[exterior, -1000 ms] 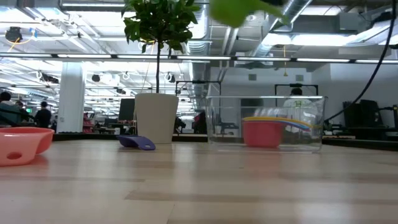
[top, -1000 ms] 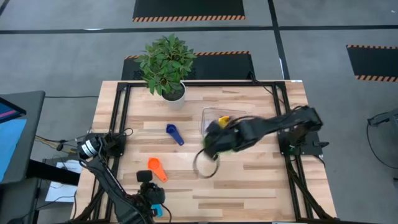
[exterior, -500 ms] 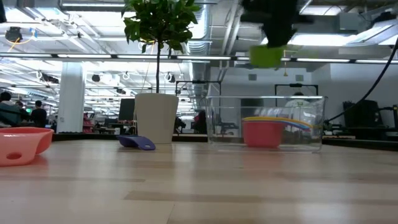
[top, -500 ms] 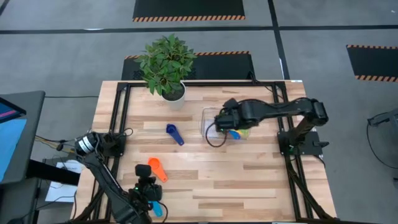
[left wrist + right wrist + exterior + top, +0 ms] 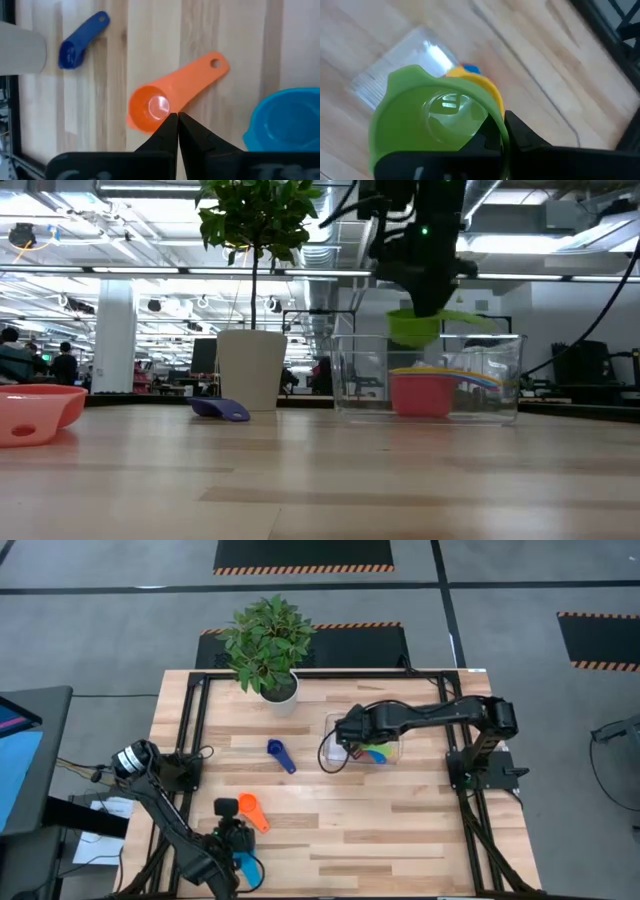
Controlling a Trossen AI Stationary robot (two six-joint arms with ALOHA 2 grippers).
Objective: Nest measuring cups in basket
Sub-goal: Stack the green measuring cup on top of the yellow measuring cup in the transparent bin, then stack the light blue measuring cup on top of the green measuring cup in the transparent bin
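My right gripper [image 5: 503, 132] is shut on the green cup [image 5: 432, 120] and hangs over the clear basket [image 5: 340, 722]. In the low view the green cup [image 5: 415, 328] sits level with the rim of the basket [image 5: 500, 380]. Inside are a red cup [image 5: 423, 395] and a yellow cup [image 5: 480, 82], with a blue one [image 5: 470, 68] beside them. My left gripper [image 5: 177, 125] is shut above the orange cup [image 5: 170, 97], near the table's near left corner. The light blue cup [image 5: 285, 120] lies beside it. The dark blue cup [image 5: 281, 755] lies mid-table. My right gripper pinches the green cup's wall at its rim [image 5: 501, 117], one finger [image 5: 485, 142] inside the bowl and one outside. It comes from above, pointing down. The cup is lifted clear, mouth up, its handle [image 5: 470, 318] sticking out level.
A white plant pot [image 5: 278, 690] stands at the far edge, left of the basket. The orange cup [image 5: 253, 811] and light blue cup [image 5: 245, 868] lie near the left arm. Bare wood lies between the dark blue cup [image 5: 222, 409] and the near edge.
My right gripper has carried the green cup from above the bare table toward the far edge, over the basket, and then down to its rim. My left gripper has crept from the near edge toward the orange cup.
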